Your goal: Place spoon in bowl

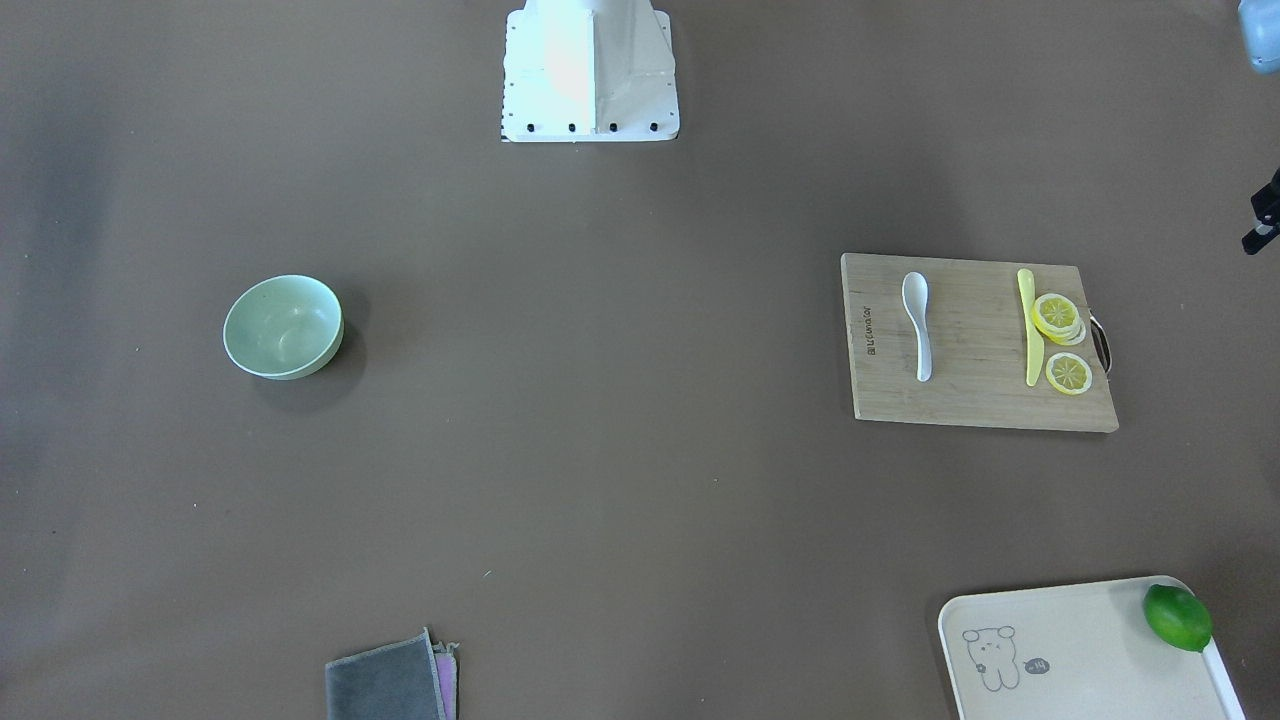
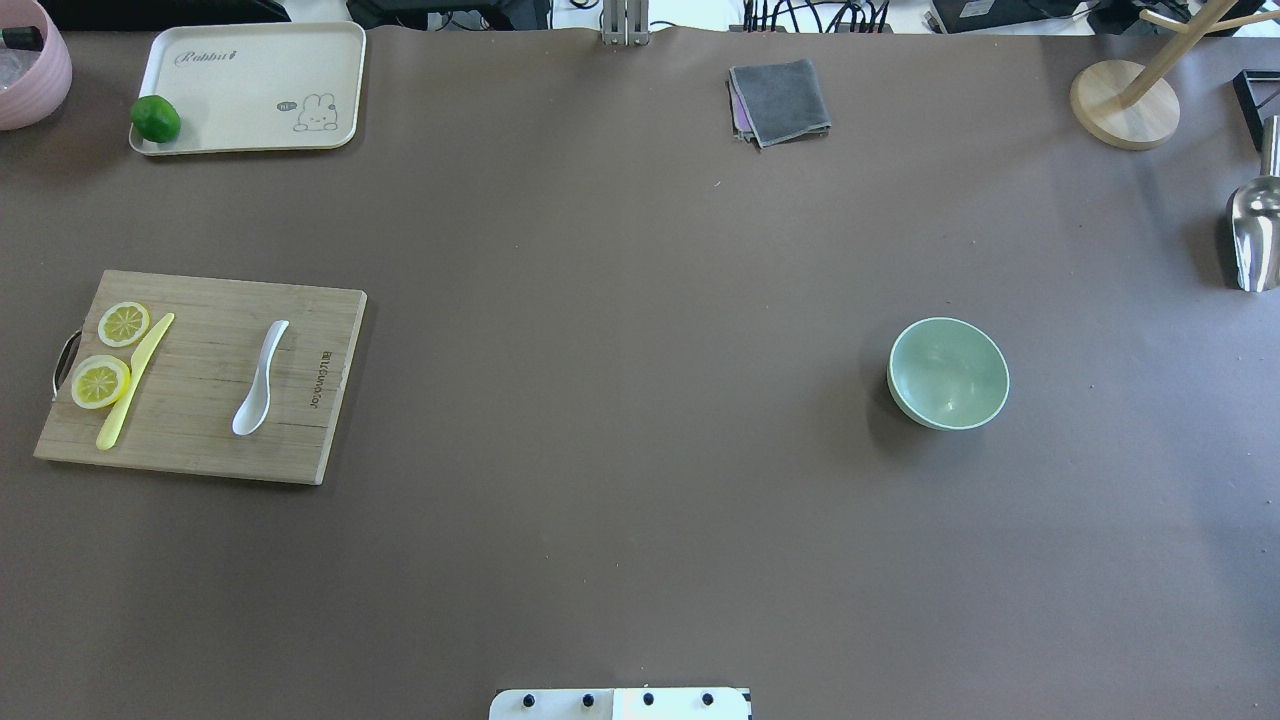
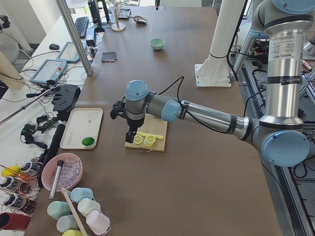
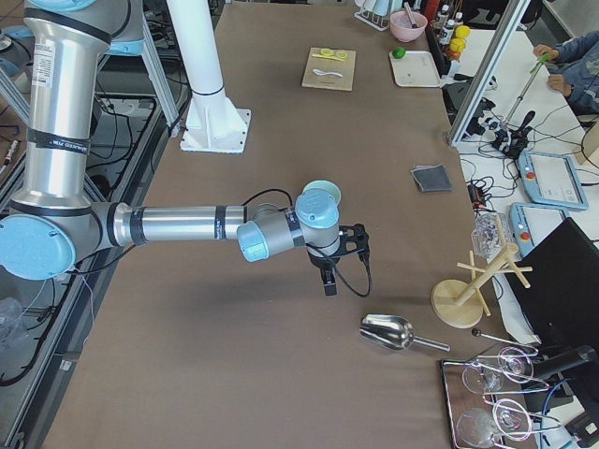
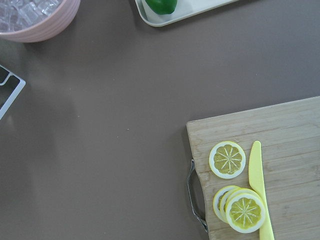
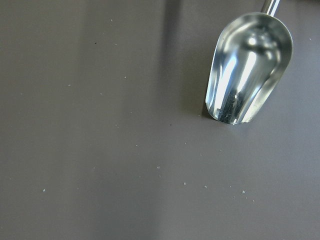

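The white spoon [image 1: 918, 325] lies on a wooden cutting board [image 1: 975, 400], also seen in the overhead view [image 2: 258, 380], scoop toward the robot. The mint-green bowl [image 1: 283, 327] stands alone on the other half of the table [image 2: 948, 373]. My left gripper [image 3: 129, 136] hangs above the board's handle end, beside the lemon slices; I cannot tell if it is open or shut. My right gripper [image 4: 328, 281] hangs near the bowl [image 4: 325, 190], over bare table by a metal scoop; I cannot tell its state. The left wrist view shows no spoon.
A yellow knife [image 1: 1028, 325] and lemon slices [image 1: 1058, 318] share the board. A tray [image 2: 250, 60] with a lime [image 2: 156, 118], a pink bowl of ice [image 5: 35, 20], a grey cloth [image 2: 780, 100], a metal scoop [image 6: 247, 70] and a wooden stand [image 2: 1125, 100] line the table's edges.
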You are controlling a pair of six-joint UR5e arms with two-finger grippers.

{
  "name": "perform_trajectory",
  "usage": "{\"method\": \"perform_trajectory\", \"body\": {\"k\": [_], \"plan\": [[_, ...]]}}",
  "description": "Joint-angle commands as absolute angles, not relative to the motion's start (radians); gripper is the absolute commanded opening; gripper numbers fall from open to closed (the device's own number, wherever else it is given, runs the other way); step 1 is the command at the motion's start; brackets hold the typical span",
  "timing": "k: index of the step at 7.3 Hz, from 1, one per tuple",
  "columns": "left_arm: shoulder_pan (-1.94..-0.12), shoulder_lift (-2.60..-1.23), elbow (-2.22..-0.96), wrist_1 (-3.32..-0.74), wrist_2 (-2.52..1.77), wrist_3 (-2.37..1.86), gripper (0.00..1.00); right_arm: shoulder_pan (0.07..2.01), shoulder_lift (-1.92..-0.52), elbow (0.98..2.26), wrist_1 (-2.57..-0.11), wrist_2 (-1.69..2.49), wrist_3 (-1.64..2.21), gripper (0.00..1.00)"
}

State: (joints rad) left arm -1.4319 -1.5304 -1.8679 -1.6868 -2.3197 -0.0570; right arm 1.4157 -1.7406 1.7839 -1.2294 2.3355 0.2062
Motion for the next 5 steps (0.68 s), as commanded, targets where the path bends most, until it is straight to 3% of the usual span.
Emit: {"method": "perform_trajectory", "body": {"k": [1, 5], "plan": [[-1.430, -1.534, -1.844, -1.756, -2.322, -0.110, 0.98, 1.376, -1.740, 1.793, -1.207, 2.370, 0.224, 1.00], [-1.229, -1.594, -1.832, -1.906, -2.312, -0.492, 0.98, 1.133, -1.674, 1.793, -1.057, 2.269, 0.709, 0.97]]}}
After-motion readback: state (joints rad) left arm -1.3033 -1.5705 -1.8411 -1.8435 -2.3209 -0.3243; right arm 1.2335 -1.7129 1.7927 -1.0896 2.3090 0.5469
